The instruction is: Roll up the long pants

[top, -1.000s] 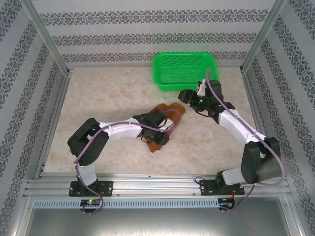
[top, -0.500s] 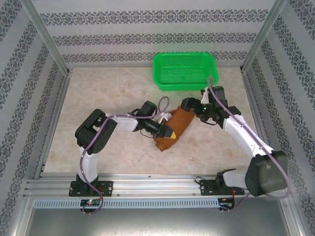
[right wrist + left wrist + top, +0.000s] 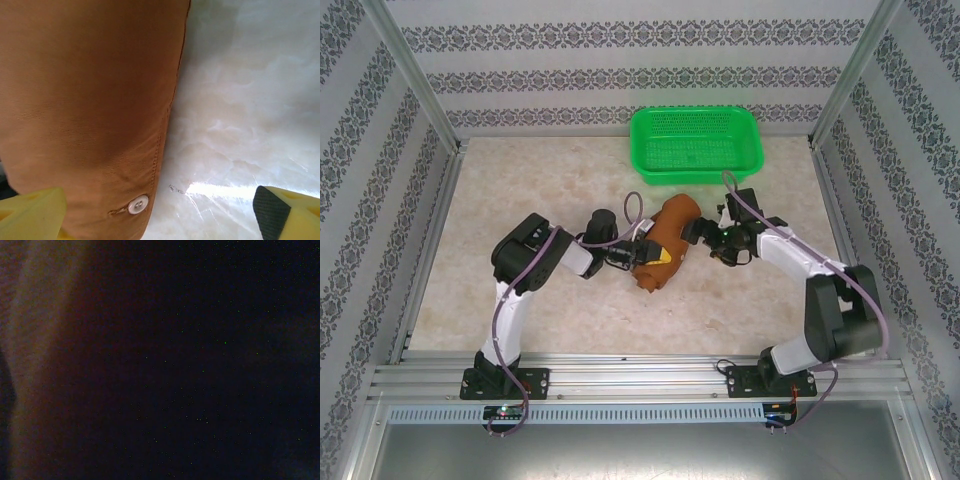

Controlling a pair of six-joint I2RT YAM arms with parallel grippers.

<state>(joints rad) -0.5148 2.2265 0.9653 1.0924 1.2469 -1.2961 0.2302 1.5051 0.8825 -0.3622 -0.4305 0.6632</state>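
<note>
The long pants lie as a compact roll in the middle of the surface. The left claw is buried in the roll's left end, probably to steady it, and is about a third open. The right claw is spread wide and holds nothing, just beside the waist button.

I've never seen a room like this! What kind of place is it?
Probably a robot test booth, not a home. Two robot arms are bolted to a metal rail at a table, metal posts and patterned walls box it in, and the long pants lie between the arms.
</note>
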